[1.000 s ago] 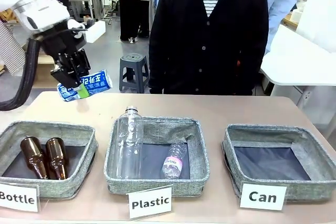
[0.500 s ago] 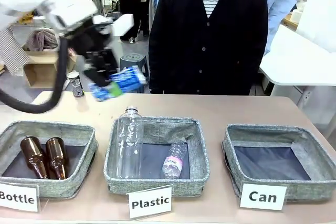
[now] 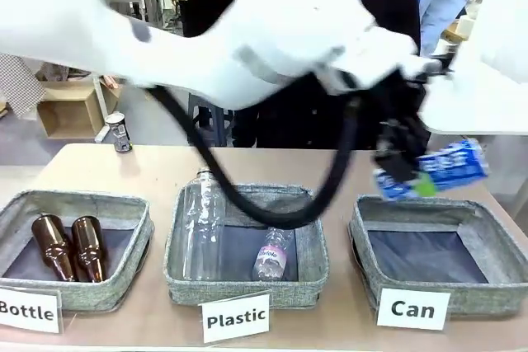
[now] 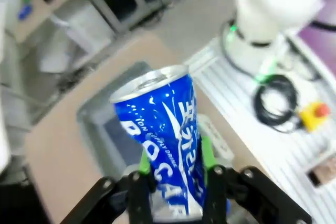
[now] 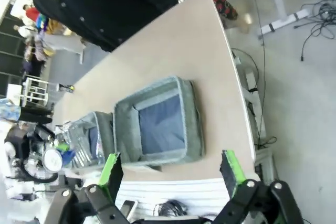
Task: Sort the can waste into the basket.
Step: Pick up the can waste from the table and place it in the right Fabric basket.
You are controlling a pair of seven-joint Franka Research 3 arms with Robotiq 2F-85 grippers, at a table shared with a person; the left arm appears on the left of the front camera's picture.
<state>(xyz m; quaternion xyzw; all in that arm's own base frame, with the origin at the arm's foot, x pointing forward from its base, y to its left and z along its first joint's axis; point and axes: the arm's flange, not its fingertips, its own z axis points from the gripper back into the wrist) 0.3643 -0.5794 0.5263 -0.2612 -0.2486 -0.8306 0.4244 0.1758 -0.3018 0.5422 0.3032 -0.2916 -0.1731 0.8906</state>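
Swung across the worktop (image 3: 148,169) from the far left, the left hand (image 3: 410,180) gripped the crushed blue can (image 3: 445,166) above the far rim of the "Can" basket (image 3: 360,232) — best carried further over its base before letting go.

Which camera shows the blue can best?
The left wrist view: the blue can sits large in the middle, lettering readable, clamped in the left gripper. The front view shows it smaller and blurred, near the Can basket's far rim. In the right wrist view it is too small to tell.
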